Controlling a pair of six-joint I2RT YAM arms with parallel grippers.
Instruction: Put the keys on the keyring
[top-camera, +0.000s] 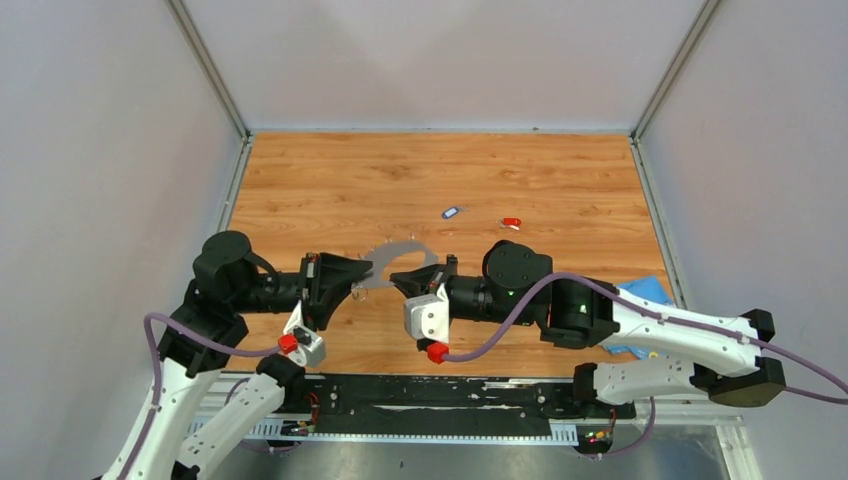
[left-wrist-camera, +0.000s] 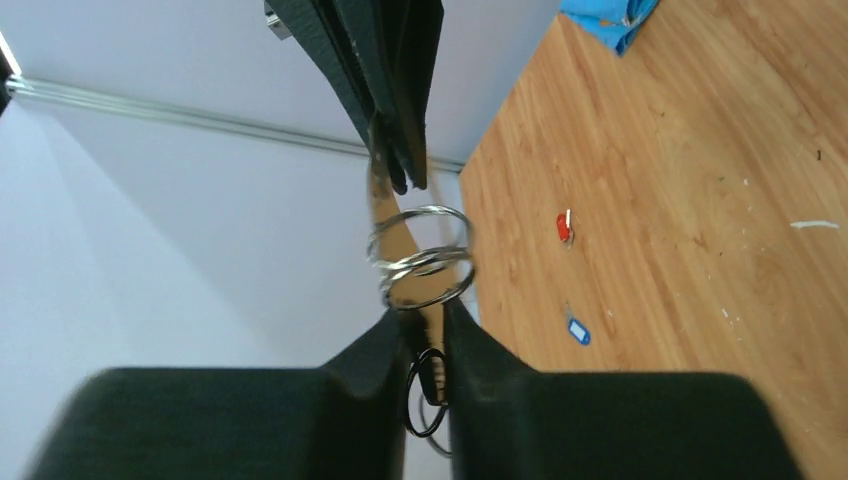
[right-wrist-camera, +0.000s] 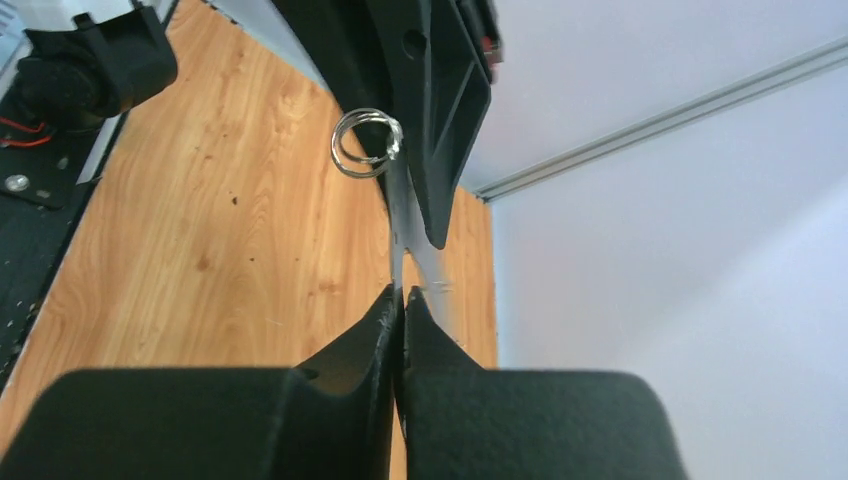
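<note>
The left arm is bent at the elbow with its forearm laid level and turned to the right, so that the left gripper (top-camera: 362, 272) points toward the middle of the desk (top-camera: 350, 180). The right arm is stretched in from the right edge, its wrist turned to the left, and the right gripper (top-camera: 400, 282) is brought almost tip to tip with the other. The keyring (top-camera: 405, 244) is held between them in the near half of the desk. The right gripper is closed tight on its thin grey band and the left is slightly open around it, one from either side, and in both wrist views the band is seen edge-on between the fingers. The ring is held well clear of the wood. A small cluster of silver split rings (left-wrist-camera: 420, 258) is seen hanging at the band just ahead of the left gripper's fingers. Neither key is on the ring. The blue-headed key (top-camera: 452, 212) and the red-headed key (top-camera: 511, 222) are lying flat on the wood farther back and to the right, near each other but apart, and well clear of both grippers. A blue cloth (top-camera: 645, 290) is partly covered by the right forearm at the right edge, and a thin white sliver (left-wrist-camera: 815, 224) is lying on the bare wood.
</note>
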